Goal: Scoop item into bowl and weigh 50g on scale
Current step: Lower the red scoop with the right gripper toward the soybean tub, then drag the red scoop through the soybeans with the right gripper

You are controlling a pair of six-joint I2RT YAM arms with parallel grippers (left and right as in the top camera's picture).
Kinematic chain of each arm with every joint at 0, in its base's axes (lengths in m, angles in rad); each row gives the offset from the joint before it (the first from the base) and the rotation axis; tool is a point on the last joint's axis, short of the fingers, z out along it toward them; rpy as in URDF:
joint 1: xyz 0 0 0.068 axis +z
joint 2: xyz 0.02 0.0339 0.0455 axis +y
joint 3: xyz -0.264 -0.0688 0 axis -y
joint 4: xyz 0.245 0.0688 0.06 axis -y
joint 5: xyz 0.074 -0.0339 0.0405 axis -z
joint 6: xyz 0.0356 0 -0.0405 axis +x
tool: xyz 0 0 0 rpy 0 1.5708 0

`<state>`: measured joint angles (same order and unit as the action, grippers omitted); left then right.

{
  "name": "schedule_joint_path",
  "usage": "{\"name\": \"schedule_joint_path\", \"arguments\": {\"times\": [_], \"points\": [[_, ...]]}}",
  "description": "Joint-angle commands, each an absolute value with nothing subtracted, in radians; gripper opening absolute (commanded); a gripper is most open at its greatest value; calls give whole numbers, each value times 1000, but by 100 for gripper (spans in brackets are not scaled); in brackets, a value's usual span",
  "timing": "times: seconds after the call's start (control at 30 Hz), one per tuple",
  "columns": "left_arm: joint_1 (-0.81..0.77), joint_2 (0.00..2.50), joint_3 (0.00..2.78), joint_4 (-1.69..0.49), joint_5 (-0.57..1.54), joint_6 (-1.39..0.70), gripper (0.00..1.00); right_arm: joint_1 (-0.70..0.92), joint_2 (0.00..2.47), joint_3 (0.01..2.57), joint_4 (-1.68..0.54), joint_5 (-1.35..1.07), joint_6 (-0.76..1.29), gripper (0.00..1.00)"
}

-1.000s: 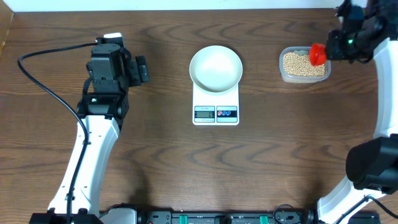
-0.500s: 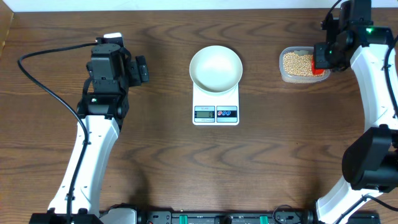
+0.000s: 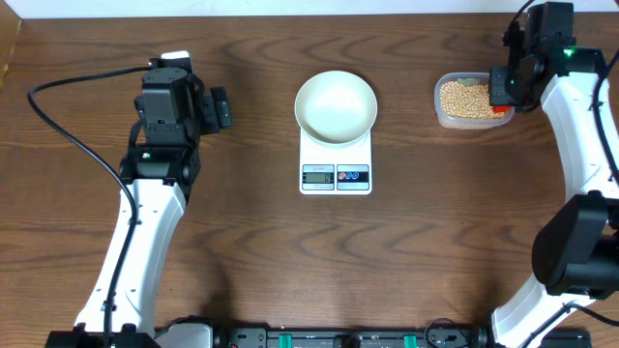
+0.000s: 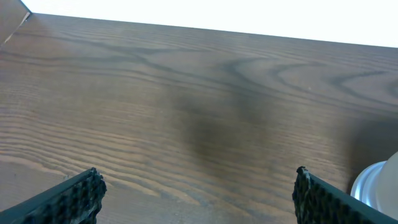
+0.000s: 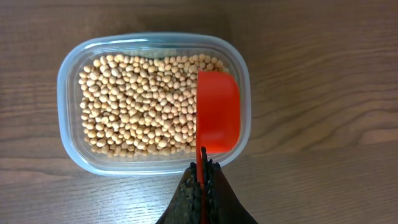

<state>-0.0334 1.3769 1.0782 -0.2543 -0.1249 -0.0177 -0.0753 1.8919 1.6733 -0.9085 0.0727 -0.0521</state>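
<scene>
Small tan-yellow beans [image 5: 140, 102] fill a clear plastic tub [image 3: 471, 101] at the back right of the table. My right gripper [image 5: 204, 167] is shut on the handle of a red scoop [image 5: 217, 111], whose empty cup sits over the right end of the tub [image 5: 70, 118]. The white bowl [image 3: 336, 105] stands empty on the white scale [image 3: 336, 175] at the table's middle. My left gripper [image 4: 198, 177] is open above bare wood at the left, with nothing between its fingers. The left arm [image 3: 179, 101] is well left of the bowl.
A black cable [image 3: 68, 135] loops across the table left of the left arm. The bowl's rim [image 4: 376, 186] shows at the right edge of the left wrist view. The table's far edge [image 4: 211, 28] runs behind.
My right gripper has brought the red scoop down over the right end of the tub. The left arm has not moved.
</scene>
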Motion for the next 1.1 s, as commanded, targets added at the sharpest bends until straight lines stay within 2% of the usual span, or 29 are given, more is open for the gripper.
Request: {"name": "schedule_joint_path", "arguments": {"times": [0.0,0.6,1.07], "points": [[-29,1382,1084,-254,-116,0,99,-71,1904,1634,-888,61,-14,1],[-29,1382,1084,-254,-116,0,98,-79,1904,1528,-802,-130,113,1],[-29,1382,1084,-254,-116,0,98,-196,1919,1528,-809,-382,286,1]]}}
